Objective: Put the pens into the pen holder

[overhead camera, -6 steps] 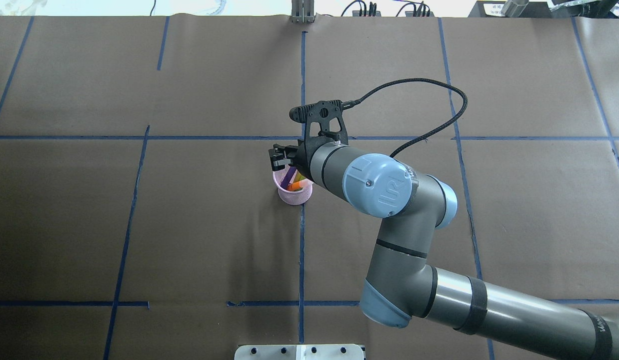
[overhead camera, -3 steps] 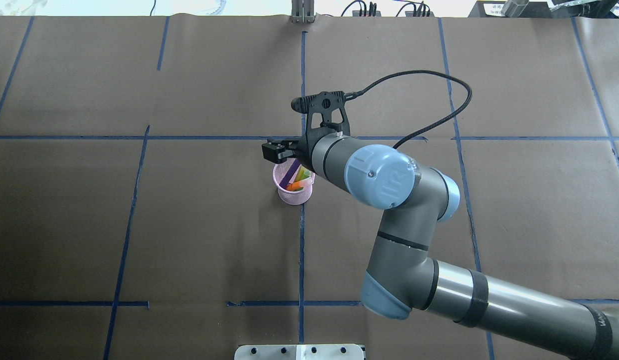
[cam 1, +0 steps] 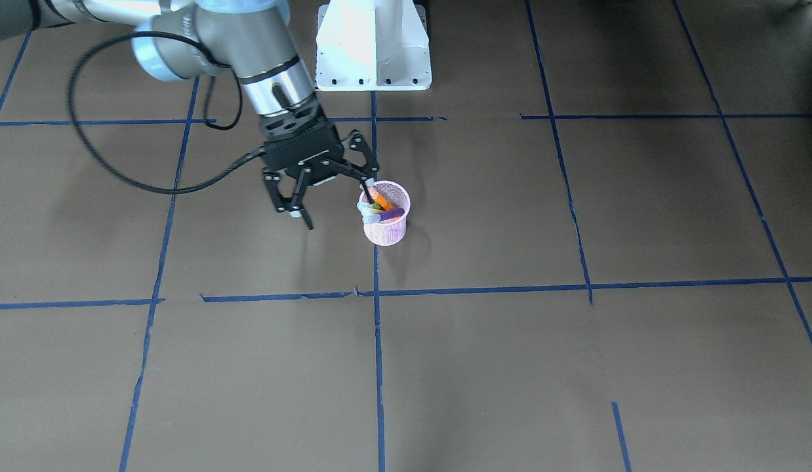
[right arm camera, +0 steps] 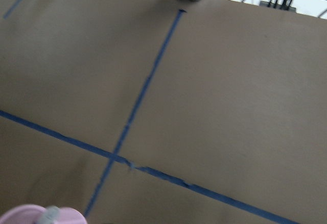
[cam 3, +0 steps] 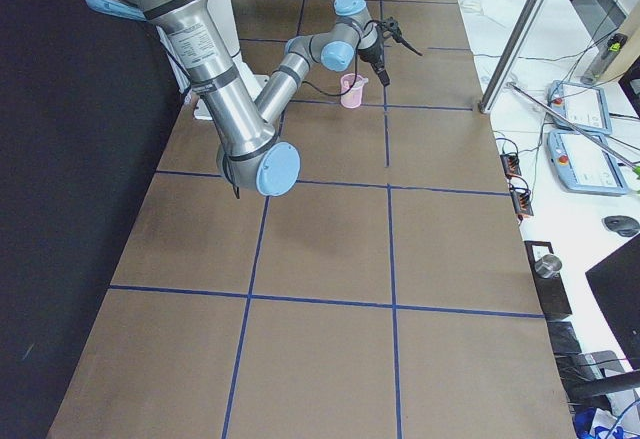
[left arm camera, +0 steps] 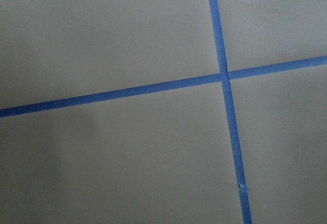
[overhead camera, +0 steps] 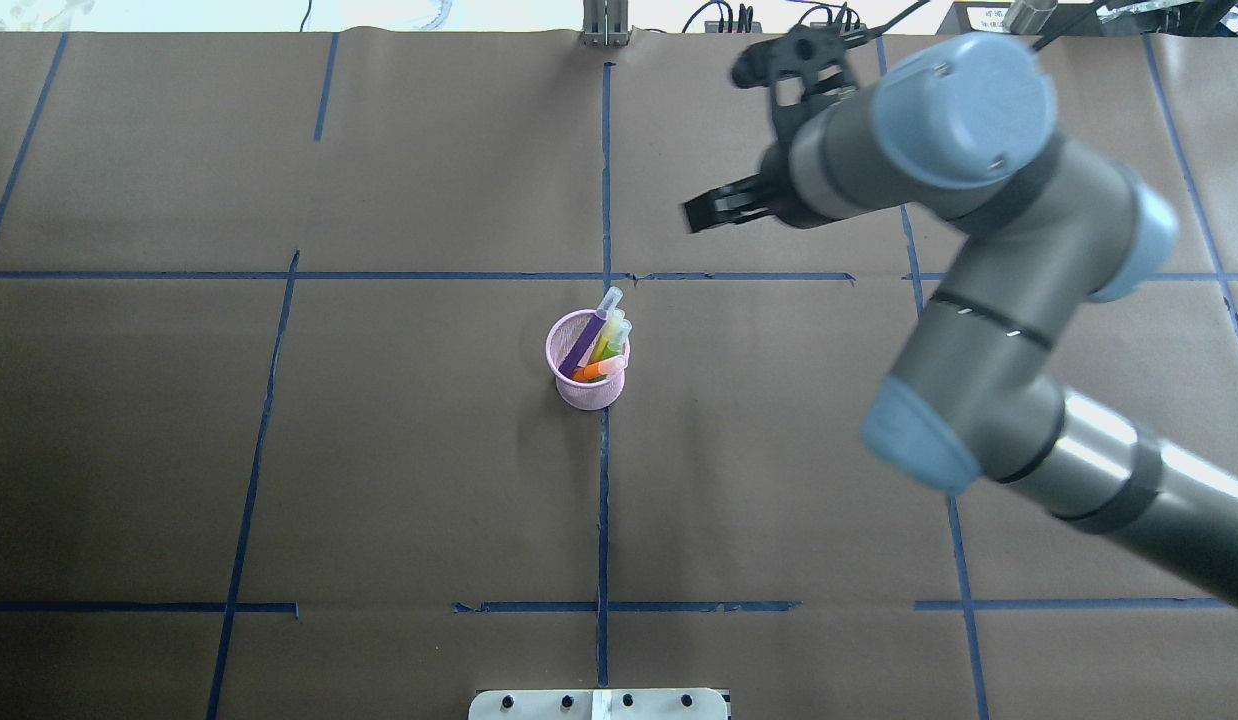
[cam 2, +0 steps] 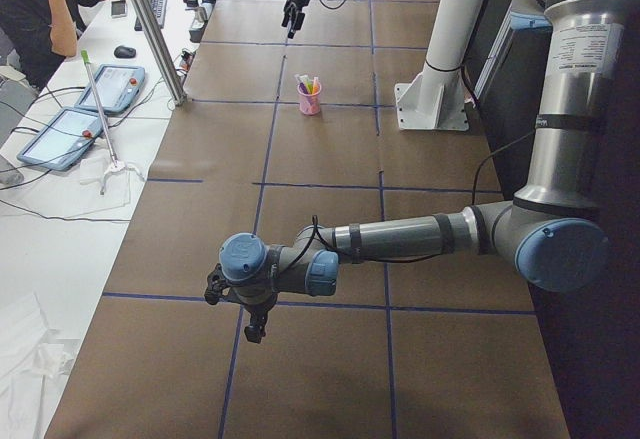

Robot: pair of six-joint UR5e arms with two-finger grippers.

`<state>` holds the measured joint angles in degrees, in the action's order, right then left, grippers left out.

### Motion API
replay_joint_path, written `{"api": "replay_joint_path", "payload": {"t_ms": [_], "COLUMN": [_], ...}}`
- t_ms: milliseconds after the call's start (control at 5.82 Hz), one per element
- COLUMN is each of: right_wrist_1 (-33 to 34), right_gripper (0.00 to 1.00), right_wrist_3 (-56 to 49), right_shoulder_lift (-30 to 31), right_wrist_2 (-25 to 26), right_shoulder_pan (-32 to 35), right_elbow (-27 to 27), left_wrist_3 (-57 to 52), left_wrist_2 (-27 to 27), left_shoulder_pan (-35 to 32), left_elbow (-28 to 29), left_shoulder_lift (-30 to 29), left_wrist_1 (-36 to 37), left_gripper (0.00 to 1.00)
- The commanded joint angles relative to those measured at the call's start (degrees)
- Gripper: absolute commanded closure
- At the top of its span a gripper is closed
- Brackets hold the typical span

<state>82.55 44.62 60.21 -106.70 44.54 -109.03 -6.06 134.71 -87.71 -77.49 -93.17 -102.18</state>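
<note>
The pink mesh pen holder [overhead camera: 586,392] stands upright by the table's centre tape line. Four pens lean inside it, caps up over the rim: a purple pen [overhead camera: 582,347], a yellow pen, a green pen [overhead camera: 607,345] and an orange pen [overhead camera: 597,370]. My right gripper [overhead camera: 701,213] hangs high above the table, beyond and to the right of the holder. In the front-facing view the right gripper [cam 1: 337,208] is open and holds nothing, beside the pen holder [cam 1: 386,231]. My left gripper [cam 2: 252,327] shows only in the exterior left view, low over the table, and it is open.
Brown paper with blue tape lines [overhead camera: 603,500] covers the table. The white robot base plate [cam 1: 373,46] sits at the robot's side. A metal post [overhead camera: 605,25] and cables stand at the far edge. A person [cam 2: 35,9] sits at a side desk with tablets [cam 2: 60,134].
The right gripper has lifted off the pen holder and swung up and away forward and to the right. The four pens stay in the holder, now fully in view.
</note>
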Motion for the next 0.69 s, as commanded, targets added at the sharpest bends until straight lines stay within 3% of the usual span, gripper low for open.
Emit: {"api": "replay_joint_path", "payload": {"t_ms": [0, 172, 516], "right_wrist_1": [2.62, 3.49, 10.24], "right_gripper": [0.00, 0.00, 0.00], "right_wrist_3": [-12.54, -22.20, -42.48], "right_shoulder_lift": [13.54, 20.14, 24.15], "right_wrist_2": [-16.79, -20.44, -23.02], "right_shoulder_pan": [13.48, 20.26, 31.07], "right_elbow": [-3.20, -2.51, 3.34], "left_wrist_3": [0.00, 0.00, -0.09], "left_wrist_2": [0.02, 0.03, 0.11], "left_shoulder_pan": [0.00, 0.00, 0.00], "left_elbow": [0.06, 0.06, 0.15], "left_shoulder_lift": [-0.34, -0.34, -0.34], "left_wrist_1": [0.06, 0.32, 0.76], "left_gripper": [0.00, 0.00, 0.00]}}
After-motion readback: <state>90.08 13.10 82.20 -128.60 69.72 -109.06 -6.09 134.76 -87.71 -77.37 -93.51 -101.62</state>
